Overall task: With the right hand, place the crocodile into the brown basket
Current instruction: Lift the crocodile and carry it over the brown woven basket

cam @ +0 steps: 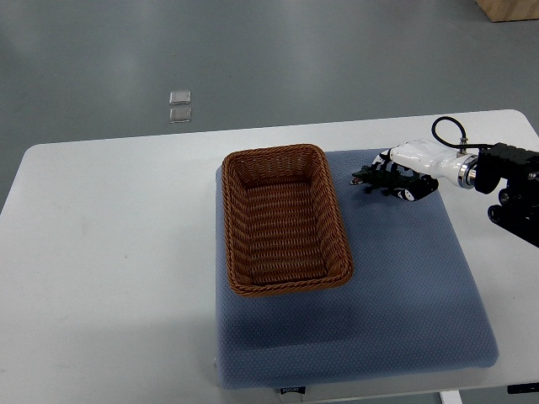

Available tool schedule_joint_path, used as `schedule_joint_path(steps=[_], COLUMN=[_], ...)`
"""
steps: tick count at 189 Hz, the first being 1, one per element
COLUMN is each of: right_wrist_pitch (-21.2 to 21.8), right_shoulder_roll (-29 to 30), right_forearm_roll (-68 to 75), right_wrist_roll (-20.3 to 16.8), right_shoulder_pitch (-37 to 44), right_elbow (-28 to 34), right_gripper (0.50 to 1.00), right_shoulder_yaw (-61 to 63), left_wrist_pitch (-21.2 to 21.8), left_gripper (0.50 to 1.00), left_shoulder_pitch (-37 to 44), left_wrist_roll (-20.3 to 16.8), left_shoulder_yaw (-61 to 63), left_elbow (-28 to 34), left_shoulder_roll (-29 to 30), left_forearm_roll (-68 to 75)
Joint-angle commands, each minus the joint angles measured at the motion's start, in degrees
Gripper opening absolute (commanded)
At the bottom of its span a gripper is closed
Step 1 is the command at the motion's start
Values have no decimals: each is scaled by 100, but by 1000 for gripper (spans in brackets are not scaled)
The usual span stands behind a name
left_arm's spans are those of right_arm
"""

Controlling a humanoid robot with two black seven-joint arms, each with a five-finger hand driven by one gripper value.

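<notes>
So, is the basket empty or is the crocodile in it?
Empty: only bare weave shows inside the basket. The crocodile is outside, right of it, in the right hand.

A strip of bare blue mat [404,269] separates the right hand [410,172], closed around the crocodile [369,178], from the brown basket [337,215]; the basket's raised right wall is the only barrier between them, and its top lies open to approach from above
</notes>
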Motion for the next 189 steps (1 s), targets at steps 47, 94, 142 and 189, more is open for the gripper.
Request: schedule_joint_path(steps=[47,94,142,189], right_wrist_pitch=[-72,-151,-151,-151], right_shoulder_roll=[-18,123,518,782], right_forearm_roll=[11,-16,-24,-86], right_wrist_roll=[37,108,266,257], right_shoulder_pitch=[716,1050,1076,970], right_elbow=[694,1318,1415,1362], right_gripper=[500,500,500,500], right_shoulder_yaw=[5,-21,-206,-680], left_wrist_pitch=[3,-5,3,3], left_gripper=[1000,1000,1000,1000], left_shoulder_pitch=[0,0,0,0], left_wrist_roll=[-1,-1,8,-1], left_shoulder_yaw=[-2,7,-2,-2], left_elbow=[0,0,0,0], left_shoulder_roll=[0,0,0,0], left_forearm_roll=[0,0,0,0])
